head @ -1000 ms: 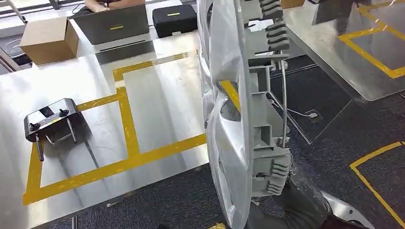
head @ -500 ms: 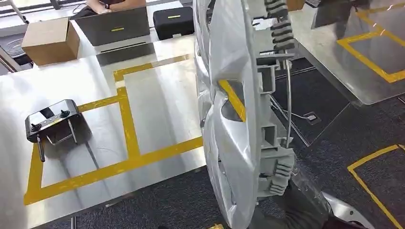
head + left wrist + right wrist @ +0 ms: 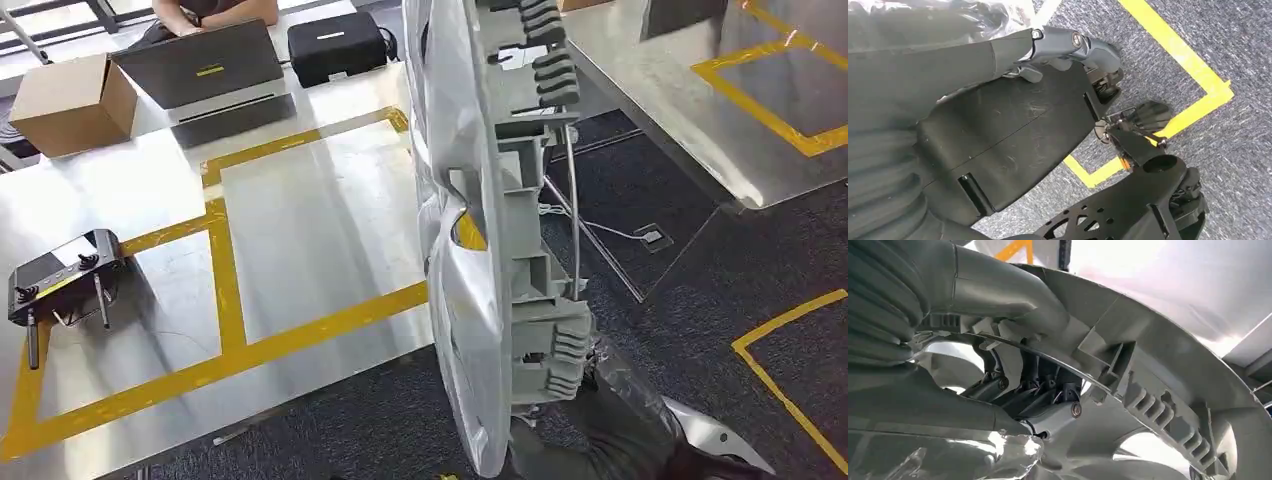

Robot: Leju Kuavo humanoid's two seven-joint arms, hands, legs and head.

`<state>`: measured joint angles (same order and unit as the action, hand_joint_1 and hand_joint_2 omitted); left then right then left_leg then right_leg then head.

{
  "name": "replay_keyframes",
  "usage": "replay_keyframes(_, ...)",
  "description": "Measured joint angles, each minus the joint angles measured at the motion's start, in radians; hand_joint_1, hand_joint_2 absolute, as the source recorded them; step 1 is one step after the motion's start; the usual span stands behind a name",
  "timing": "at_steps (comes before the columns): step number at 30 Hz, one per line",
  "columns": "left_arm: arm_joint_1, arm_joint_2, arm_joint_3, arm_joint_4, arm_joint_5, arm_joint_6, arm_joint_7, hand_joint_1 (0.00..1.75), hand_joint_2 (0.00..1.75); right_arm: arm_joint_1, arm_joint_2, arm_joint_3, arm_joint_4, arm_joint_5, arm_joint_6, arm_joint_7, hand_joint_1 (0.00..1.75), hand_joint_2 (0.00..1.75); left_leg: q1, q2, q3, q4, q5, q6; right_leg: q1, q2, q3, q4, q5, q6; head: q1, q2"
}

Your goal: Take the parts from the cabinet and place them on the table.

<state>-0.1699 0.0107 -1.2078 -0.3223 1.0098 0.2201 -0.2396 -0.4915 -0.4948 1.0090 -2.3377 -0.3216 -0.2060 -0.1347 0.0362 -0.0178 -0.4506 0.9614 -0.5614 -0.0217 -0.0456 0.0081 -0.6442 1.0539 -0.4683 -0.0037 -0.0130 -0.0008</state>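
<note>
Right hand (image 3: 1023, 390) grips the wheel cover (image 3: 470, 250) edge-on, just right of the table (image 3: 320, 200).

Its dark fingers (image 3: 1038, 385) hook through a spoke opening and its thumb lies over the ribbed rim, so the silver-grey plastic disc stands upright down the centre of the head view, its lower edge near the bottom, the arm's wrapped sleeve at lower right. Left hand (image 3: 1073, 42) hangs toward the carpet with fingers curled in, holding nothing. I judge the cover light and stiff but thin and glossy, likely to swing or slip; the ribbed back and wire ring (image 3: 572, 220) give the surest hold. Against the earlier frame, the whole scene has slid left, the controller (image 3: 60, 285) nearer the left edge: the camera has turned, with the cover in much the same spot.
</note>
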Motion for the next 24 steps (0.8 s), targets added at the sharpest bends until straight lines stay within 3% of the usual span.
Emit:
replay_keyframes(5, 0.0, 0.0, 0.0, 0.0, 0.0, 0.0, 0.0, 0.0, 1.75, 0.0, 0.0, 0.0, 0.002, 0.0, 0.0, 0.0, 1.75, 1.75, 0.002, 0.0, 0.0, -0.003, -0.002, -0.01, 0.007, 0.0, 0.001, 0.0, -0.002, -0.005, -0.003, 0.0)
replay_keyframes(8, 0.0, 0.0, 0.0, 0.0, 0.0, 0.001, 0.0, 0.0, 1.75, 0.0, 0.0, 0.0, 0.003, -0.001, 0.0, 0.0, 1.75, 1.75, 0.004, 0.0, 0.0, -0.004, -0.002, -0.044, 0.008, -0.001, 0.002, 0.001, -0.001, -0.006, -0.002, 0.0)
replay_keyframes(18, 0.001, 0.0, 0.0, 0.0, 0.0, 0.001, -0.003, 0.0, 1.75, 0.001, 0.0, -0.002, 0.005, -0.003, -0.017, 0.007, 1.75, 1.75, 0.001, 0.0, 0.002, 0.0, -0.002, -0.039, 0.005, -0.001, 0.016, -0.014, 0.008, 0.006, -0.002, 0.0)
replay_keyframes(24, 0.001, 0.0, 0.0, 0.0, 0.0, 0.002, -0.006, 0.0, 1.75, 0.0, 0.0, -0.007, 0.021, 0.018, -0.05, 0.062, 1.75, 1.75, 0.001, 0.0, 0.002, 0.002, -0.003, -0.037, 0.004, -0.001, 0.019, -0.017, 0.009, 0.007, -0.002, 0.0)
